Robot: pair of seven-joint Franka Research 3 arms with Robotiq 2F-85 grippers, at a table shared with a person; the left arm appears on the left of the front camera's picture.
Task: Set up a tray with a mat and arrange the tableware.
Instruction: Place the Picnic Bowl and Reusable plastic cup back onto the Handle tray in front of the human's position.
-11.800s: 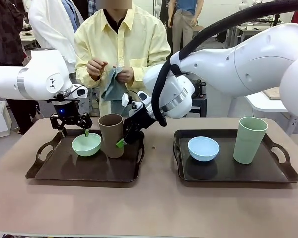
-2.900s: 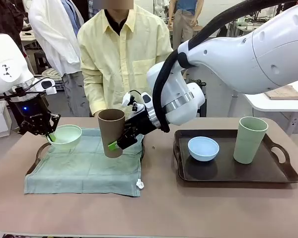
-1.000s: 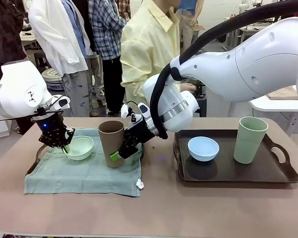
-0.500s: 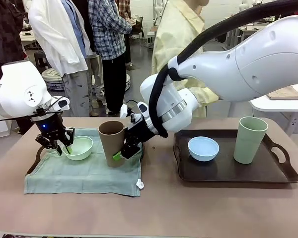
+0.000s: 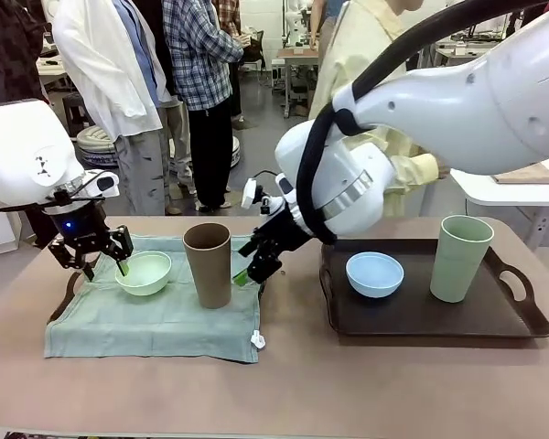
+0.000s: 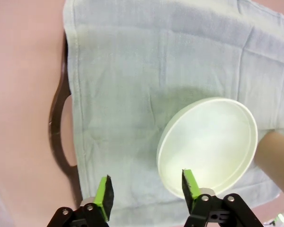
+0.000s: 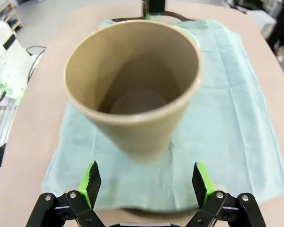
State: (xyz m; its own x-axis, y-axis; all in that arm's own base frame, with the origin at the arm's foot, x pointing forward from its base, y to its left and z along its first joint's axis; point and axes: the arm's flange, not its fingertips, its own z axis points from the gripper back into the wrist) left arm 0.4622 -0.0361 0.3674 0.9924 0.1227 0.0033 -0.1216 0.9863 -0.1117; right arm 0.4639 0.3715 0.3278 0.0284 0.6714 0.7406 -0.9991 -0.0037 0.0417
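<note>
Where the mat (image 5: 156, 315) lies at counter (image 5: 284, 384) left, 2 items stand on it: mint bowl (image 5: 144, 272) and, just beside it, upright brown cup (image 5: 208, 265). Left tool (image 6: 146, 189): released, straddling the bowl's rim. Right tool (image 7: 144, 182): released, just clear of the cup.

brown cup (image 5: 208, 265), mint bowl (image 5: 144, 272), pale green mat (image 5: 156, 320), dark tray (image 5: 412, 316)
</note>
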